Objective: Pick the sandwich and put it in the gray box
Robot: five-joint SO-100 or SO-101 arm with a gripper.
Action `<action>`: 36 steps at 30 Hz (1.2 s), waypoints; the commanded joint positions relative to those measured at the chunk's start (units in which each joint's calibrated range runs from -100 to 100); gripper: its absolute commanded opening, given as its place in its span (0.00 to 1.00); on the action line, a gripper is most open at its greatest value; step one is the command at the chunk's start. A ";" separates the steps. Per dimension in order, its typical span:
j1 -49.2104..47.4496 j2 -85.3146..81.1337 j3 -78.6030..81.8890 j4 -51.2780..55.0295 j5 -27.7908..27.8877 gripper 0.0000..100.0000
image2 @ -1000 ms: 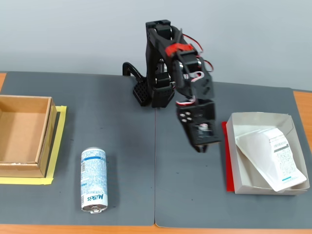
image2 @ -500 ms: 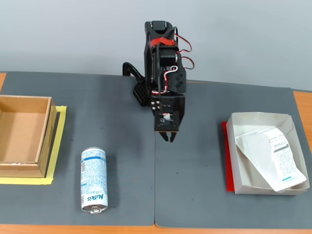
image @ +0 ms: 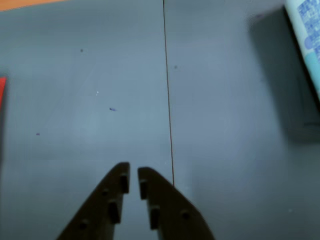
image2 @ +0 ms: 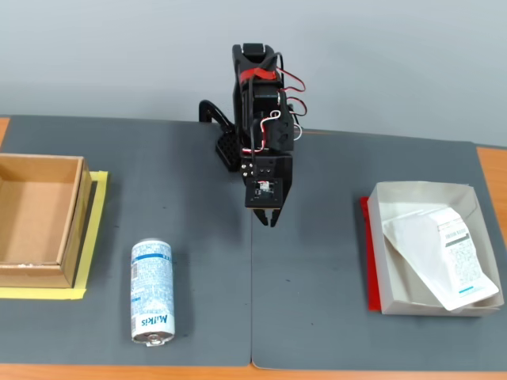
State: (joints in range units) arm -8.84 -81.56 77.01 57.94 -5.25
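Sandwich (image2: pixel 440 257) lies in the gray box (image2: pixel 412 192) at 3 o'clock of the worktop (image2: pixel 317 317), one corner propped on the rim, so task looks done. Gripper (image2: pixel 268 219) empty, jaws nearly shut, approx. mid-worktop. Wrist view: can (image: pixel 307 35) cut off at 2 o'clock; box unseen.

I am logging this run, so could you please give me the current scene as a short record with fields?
sandwich: flat white plastic-wrapped wedge with barcode label, lying inside the tray, one corner over the front wall
box: shallow pale gray cardboard tray, red strip on its left edge, fixed view right
gripper: black two-finger gripper, empty, jaws nearly closed, above the dark gray mat
can: blue-white drink can, on its side
other: brown cardboard box on yellow tape
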 commanded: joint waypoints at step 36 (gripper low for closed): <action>3.81 -11.99 16.21 0.14 -0.04 0.02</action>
State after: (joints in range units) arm -5.60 -93.03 93.35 57.94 -5.25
